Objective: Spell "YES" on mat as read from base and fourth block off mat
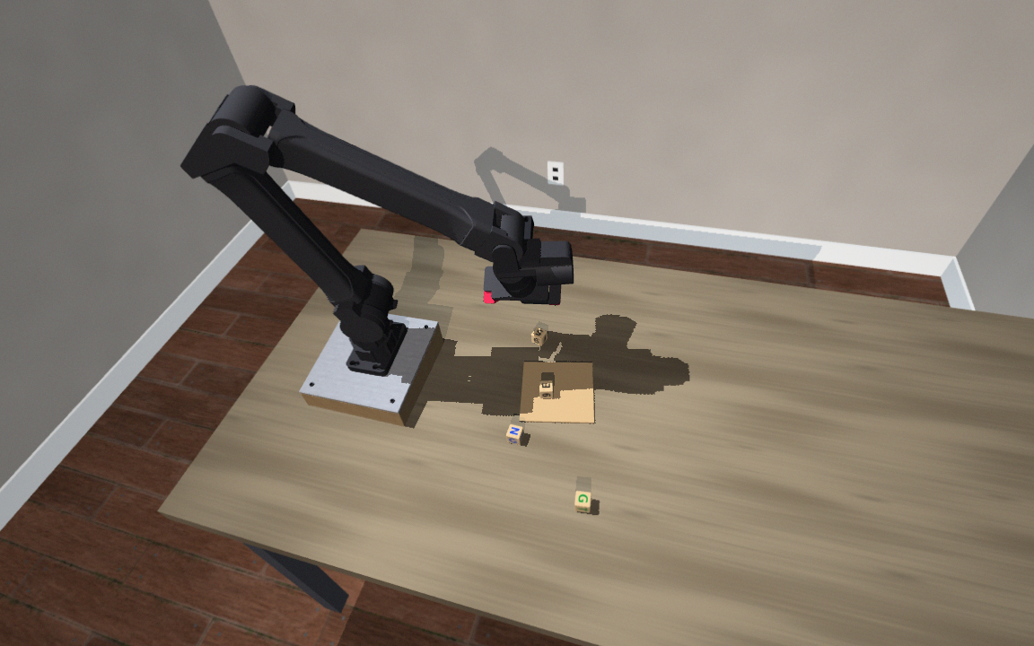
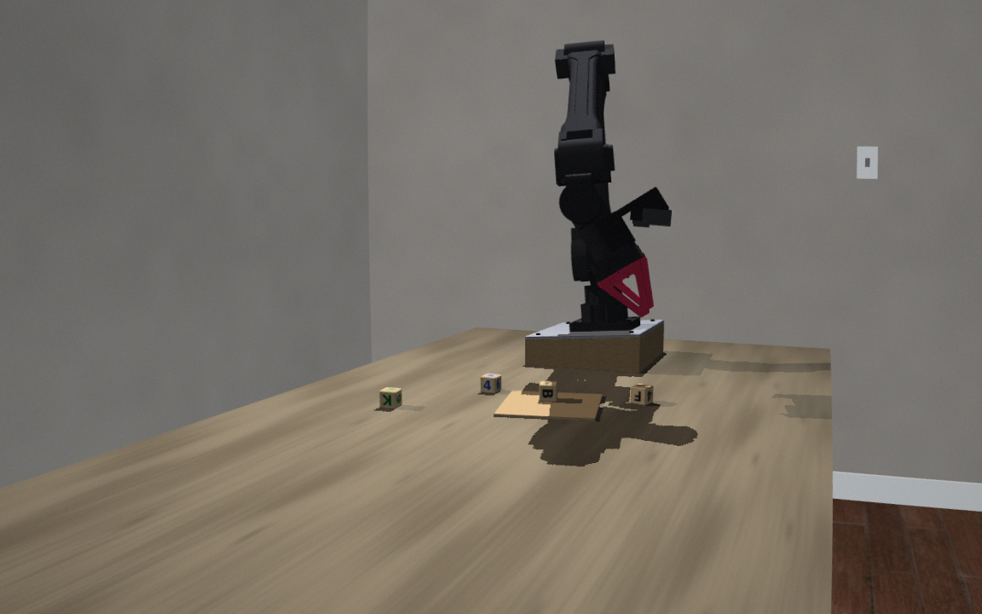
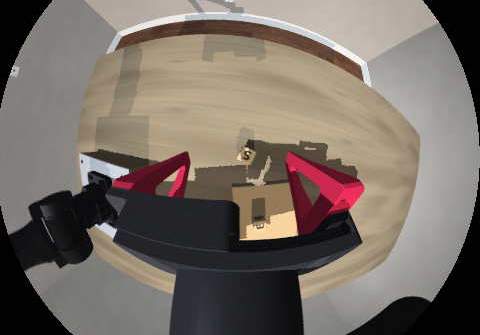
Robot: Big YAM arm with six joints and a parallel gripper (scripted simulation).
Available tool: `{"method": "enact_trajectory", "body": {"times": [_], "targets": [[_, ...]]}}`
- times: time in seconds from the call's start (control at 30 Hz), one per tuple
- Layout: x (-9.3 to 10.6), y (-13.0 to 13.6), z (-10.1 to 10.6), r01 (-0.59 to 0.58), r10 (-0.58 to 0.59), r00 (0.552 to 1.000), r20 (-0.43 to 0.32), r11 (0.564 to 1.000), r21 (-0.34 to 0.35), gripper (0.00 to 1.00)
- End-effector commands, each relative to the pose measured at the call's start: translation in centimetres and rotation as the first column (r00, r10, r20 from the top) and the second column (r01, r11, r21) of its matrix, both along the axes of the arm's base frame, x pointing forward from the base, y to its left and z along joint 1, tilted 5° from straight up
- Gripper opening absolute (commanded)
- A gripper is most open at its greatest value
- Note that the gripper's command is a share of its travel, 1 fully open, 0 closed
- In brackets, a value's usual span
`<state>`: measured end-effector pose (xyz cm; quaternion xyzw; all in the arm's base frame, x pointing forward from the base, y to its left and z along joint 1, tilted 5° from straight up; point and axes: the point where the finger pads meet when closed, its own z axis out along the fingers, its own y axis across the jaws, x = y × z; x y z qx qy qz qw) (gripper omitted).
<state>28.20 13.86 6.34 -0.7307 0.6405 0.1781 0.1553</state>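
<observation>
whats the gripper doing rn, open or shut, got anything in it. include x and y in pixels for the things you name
Gripper (image 1: 522, 309) (image 3: 238, 157): wide open, holding nothing; the S block (image 1: 538, 336) (image 2: 641, 394) (image 3: 246, 155) rests on the table, not gripped.

The black arm (image 1: 376, 180) (image 2: 585, 107) rose from its foot to a high elbow, then reached forward and down, and there was the gripper (image 3: 238, 157), tilted in the exterior view, its red fingers (image 2: 645, 293) spread wide with nothing between them
</observation>
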Motion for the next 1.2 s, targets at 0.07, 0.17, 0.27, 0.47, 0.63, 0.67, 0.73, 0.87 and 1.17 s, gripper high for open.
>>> {"method": "enact_trajectory", "body": {"times": [0.07, 0.17, 0.27, 0.47, 0.63, 0.67, 0.73, 0.87, 1.17], "targets": [[3.89, 0.67, 1.48, 0.138, -0.140, 0.990, 0.018, 0.987, 0.081, 1.00], [3.97, 0.65, 1.73, 0.140, -0.142, 0.990, 0.024, 0.986, 0.086, 1.00], [4.23, 0.17, 1.98, 0.152, -0.155, 0.987, 0.035, 0.985, 0.083, 1.00], [4.22, 0.20, 1.97, 0.151, -0.155, 0.987, 0.034, 0.985, 0.084, 1.00], [4.22, 0.20, 1.97, 0.151, -0.155, 0.987, 0.034, 0.985, 0.084, 1.00], [4.22, 0.20, 1.97, 0.151, -0.155, 0.987, 0.034, 0.985, 0.084, 1.00], [4.22, 0.20, 1.97, 0.151, -0.155, 0.987, 0.034, 0.985, 0.084, 1.00], [4.22, 0.20, 1.97, 0.149, -0.152, 0.988, 0.036, 0.985, 0.084, 1.00], [4.22, 0.20, 1.97, 0.149, -0.152, 0.988, 0.036, 0.985, 0.084, 1.00]]}}
